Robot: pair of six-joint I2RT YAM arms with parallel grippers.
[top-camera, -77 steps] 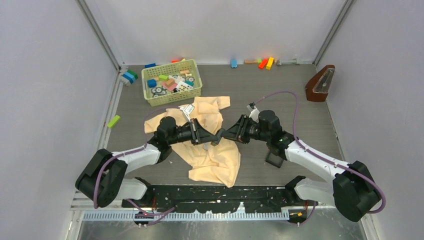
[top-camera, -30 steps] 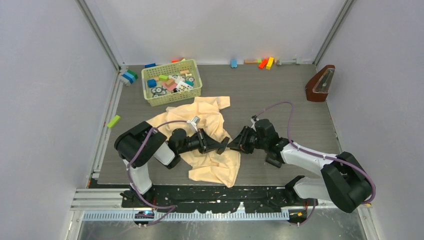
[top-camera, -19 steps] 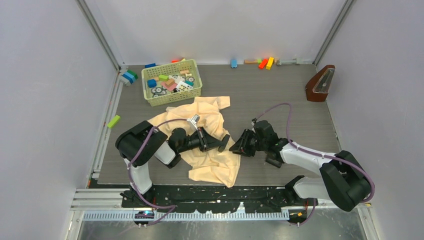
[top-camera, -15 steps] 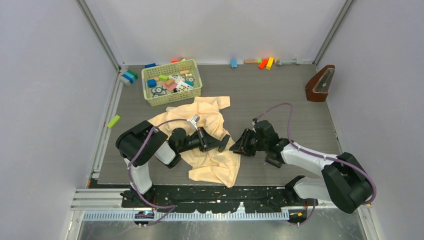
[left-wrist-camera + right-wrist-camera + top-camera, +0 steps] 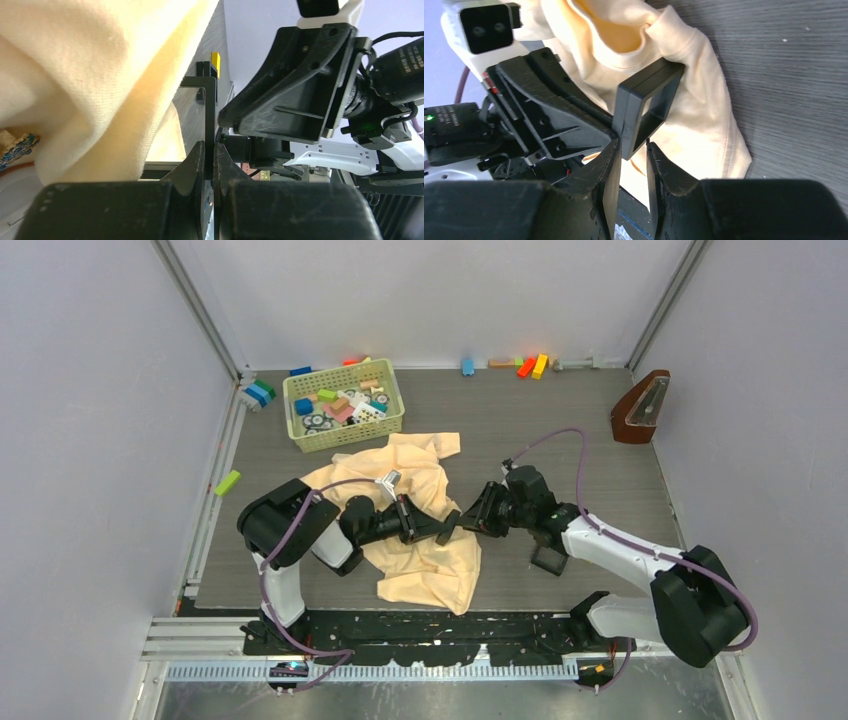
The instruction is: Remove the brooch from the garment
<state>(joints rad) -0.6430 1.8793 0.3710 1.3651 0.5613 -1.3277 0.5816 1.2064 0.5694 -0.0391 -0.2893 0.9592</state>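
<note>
Grey table [image 5: 560, 430], right arm's jaws [image 5: 470, 523] back against tray [image 5: 648, 109]

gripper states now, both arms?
Left gripper: shut on the black tray.
Right gripper: part open at the same tray's edge.

Soft matt cloth garment [image 5: 425, 540] — glinting brooch [image 5: 17, 147] — matt wood-grain table [image 5: 560, 430].
</note>
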